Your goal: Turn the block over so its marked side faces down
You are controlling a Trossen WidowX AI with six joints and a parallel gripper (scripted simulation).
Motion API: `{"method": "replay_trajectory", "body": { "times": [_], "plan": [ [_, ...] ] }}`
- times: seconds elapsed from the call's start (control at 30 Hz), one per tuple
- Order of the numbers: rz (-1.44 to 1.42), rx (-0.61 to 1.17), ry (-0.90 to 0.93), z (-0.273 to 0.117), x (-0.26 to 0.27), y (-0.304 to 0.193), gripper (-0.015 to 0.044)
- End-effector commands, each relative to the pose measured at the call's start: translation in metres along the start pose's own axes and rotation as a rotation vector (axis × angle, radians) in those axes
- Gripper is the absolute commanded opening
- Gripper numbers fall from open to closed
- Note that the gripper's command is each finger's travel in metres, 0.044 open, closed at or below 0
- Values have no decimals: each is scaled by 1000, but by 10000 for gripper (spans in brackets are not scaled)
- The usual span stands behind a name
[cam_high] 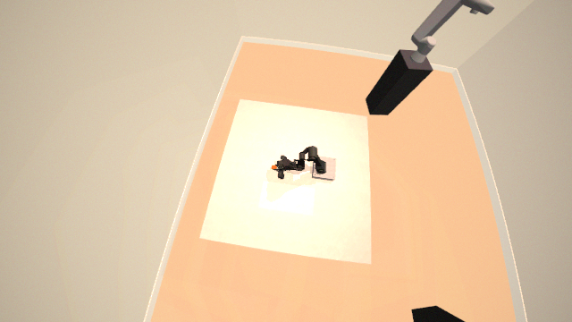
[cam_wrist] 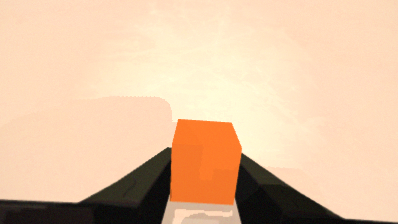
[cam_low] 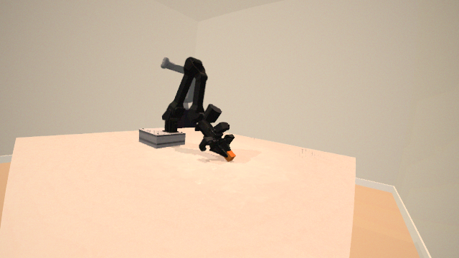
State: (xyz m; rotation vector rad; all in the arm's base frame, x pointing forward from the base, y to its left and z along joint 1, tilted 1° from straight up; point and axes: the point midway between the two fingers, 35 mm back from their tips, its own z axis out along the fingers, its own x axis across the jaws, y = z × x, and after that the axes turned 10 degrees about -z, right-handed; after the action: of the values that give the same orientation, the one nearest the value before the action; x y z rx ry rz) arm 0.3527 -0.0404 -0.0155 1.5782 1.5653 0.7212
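Note:
The orange block [cam_high: 273, 167] [cam_low: 230, 155] [cam_wrist: 205, 167] is between the fingertips of my gripper [cam_low: 228, 154] [cam_wrist: 203, 157], which is shut on it. In the exterior view the gripper slants down and forward, and the block is tilted, with its lower corner close to the table [cam_high: 241, 134] [cam_low: 143, 201] [cam_wrist: 75, 50]. I cannot tell whether that corner touches the table. The wrist view shows two plain orange faces of the block. No mark can be made out on them, and the marked side is not visible.
The arm's base stands on a grey box [cam_high: 330, 170] [cam_low: 161, 140] behind the gripper. A black pillar with a grey arm [cam_high: 398, 82] stands beyond the table's corner in the top view. Another black shape [cam_high: 435, 314] is at that view's bottom edge.

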Motion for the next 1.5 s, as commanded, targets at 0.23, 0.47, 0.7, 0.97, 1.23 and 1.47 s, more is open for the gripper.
{"method": "replay_trajectory", "body": {
  "times": [0.23,0.47,0.7,0.97,1.23,1.47],
  "plan": [
    [-3,-81,-20,-11,-1,-5,0],
    [-3,-84,-20,-11,-1,-5,0],
    [-3,-84,-20,-11,-1,-5,0],
    [-3,-84,-20,-11,-1,-5,210],
    [-3,-84,-20,-11,-1,-5,420],
    [-3,-84,-20,-11,-1,-5,440]
  ]
}}
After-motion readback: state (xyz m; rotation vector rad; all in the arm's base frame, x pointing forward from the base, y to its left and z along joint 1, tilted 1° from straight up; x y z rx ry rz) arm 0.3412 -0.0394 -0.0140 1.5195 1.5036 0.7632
